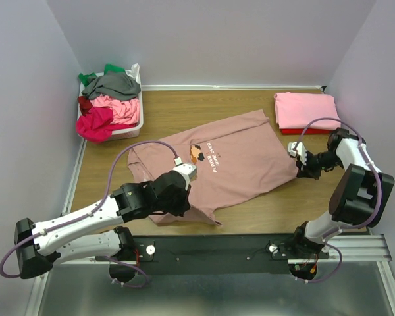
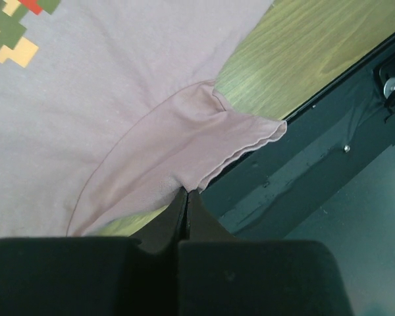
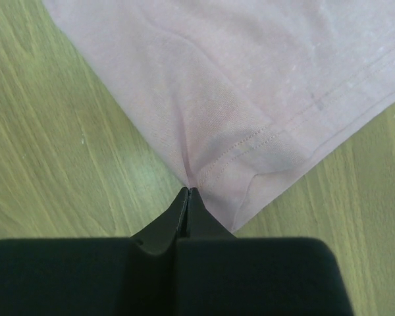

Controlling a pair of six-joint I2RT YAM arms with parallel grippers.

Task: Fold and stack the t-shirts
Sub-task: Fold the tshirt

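The dusty-pink t-shirt (image 1: 224, 161) with the pixel-art print lies spread flat across the wooden table. My left gripper (image 1: 184, 205) is shut on its near sleeve; the left wrist view shows the sleeve cloth (image 2: 184, 148) pinched at the fingertips, by the table's front edge. My right gripper (image 1: 301, 168) is shut on the shirt's hem corner at the right; the right wrist view shows the stitched hem (image 3: 250, 141) gathered into the closed jaws. A bright pink t-shirt (image 1: 305, 110) lies folded at the back right on a red one.
A white basket (image 1: 133, 129) at the back left holds a heap of grey, green, pink and red tees. The black mounting rail (image 1: 250, 247) runs along the table's near edge. White walls close in the left, back and right.
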